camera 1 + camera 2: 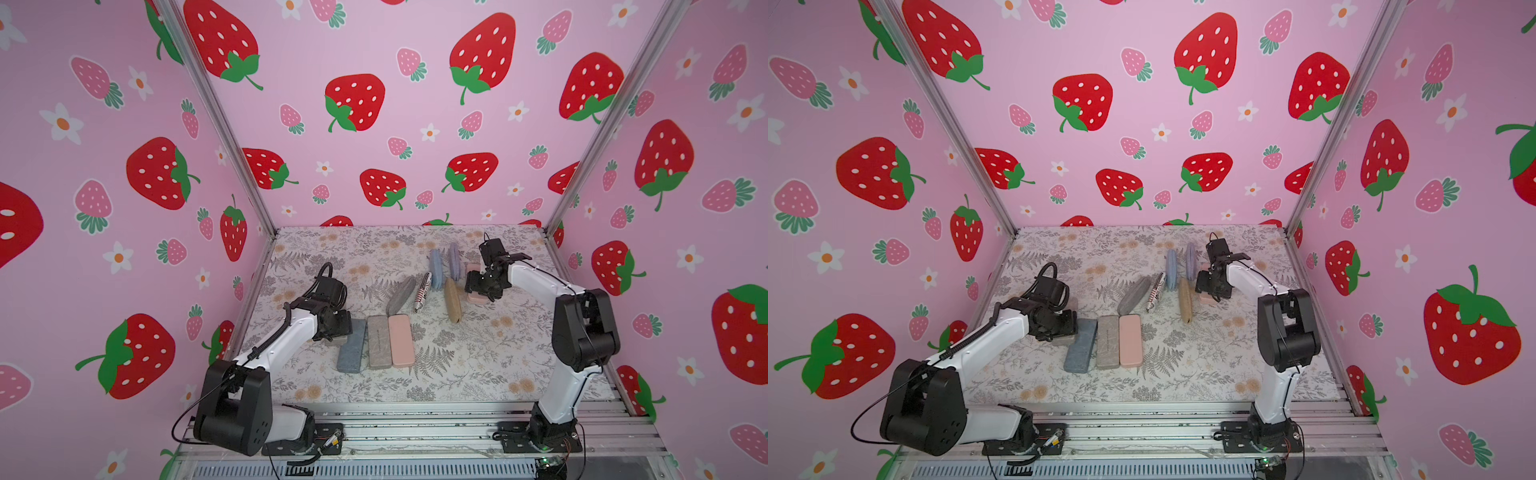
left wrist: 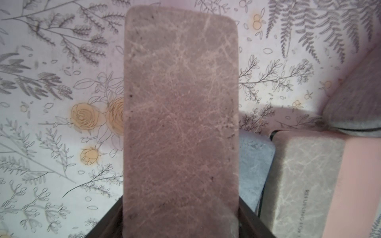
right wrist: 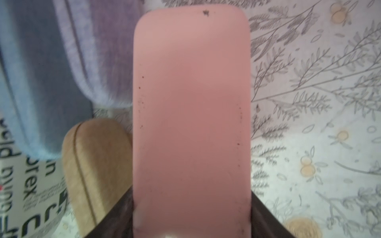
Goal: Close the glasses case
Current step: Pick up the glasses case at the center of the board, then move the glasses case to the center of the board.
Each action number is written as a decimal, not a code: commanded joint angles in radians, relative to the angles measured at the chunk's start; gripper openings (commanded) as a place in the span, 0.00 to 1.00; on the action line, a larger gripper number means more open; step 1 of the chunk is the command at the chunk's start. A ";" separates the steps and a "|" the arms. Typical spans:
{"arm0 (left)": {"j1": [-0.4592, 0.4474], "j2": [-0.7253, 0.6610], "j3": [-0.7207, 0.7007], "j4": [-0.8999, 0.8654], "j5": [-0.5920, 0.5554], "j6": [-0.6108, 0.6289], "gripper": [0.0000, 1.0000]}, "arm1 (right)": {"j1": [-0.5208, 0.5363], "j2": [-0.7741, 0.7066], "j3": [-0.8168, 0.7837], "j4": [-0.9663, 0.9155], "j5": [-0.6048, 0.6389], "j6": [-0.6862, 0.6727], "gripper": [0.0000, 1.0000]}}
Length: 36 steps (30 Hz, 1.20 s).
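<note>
The left gripper [image 1: 336, 328] sits low over the floral-print tablecloth [image 1: 478, 353] at the left of the table. Its 2 dark fingers [image 2: 111, 224] press against the long sides of a brown-grey marbled rectangular hard glasses case [image 2: 181, 113], so it is clamped on that case. The case is held a little above the cloth, mostly hidden under the gripper in both top views. Whether its lid is fully shut cannot be told.

Just to its right, 3 rectangular hard cases lie side by side and touching: a blue-grey speckled case [image 1: 352, 349], a grey marbled case [image 1: 379, 341] and a plain pale-pink case [image 1: 401, 340].

Behind them, further right, lie 5 soft pieces:
- a grey felt oval pouch [image 1: 401, 296]
- a narrow black-and-white printed case [image 1: 422, 293]
- a light-blue fuzzy pouch [image 1: 435, 269]
- a tan oval pouch [image 1: 452, 305]
- a lilac fuzzy pouch [image 1: 455, 262]

At the far right, the right gripper [image 1: 482, 291] is down on a salmon-pink smooth rectangular hard case [image 3: 191, 113]. This case lies flat near the table's right edge, just beside the tan and lilac pouches. The dark fingers [image 3: 123, 214] sit flush against both of its long sides, gripping it. The wrist view is somewhat blurred, and the lid seam does not show.
</note>
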 commanded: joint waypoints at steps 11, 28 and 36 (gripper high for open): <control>0.004 -0.105 -0.094 -0.031 -0.206 -0.117 0.68 | 0.221 -0.254 -0.177 -0.117 0.113 0.136 0.50; -0.022 0.028 -0.114 0.051 -0.116 -0.128 0.68 | 0.316 -0.467 -0.328 -0.169 0.107 0.224 0.51; -0.138 0.091 -0.105 0.079 -0.096 -0.164 0.67 | 0.338 -0.508 -0.353 -0.191 0.117 0.249 0.50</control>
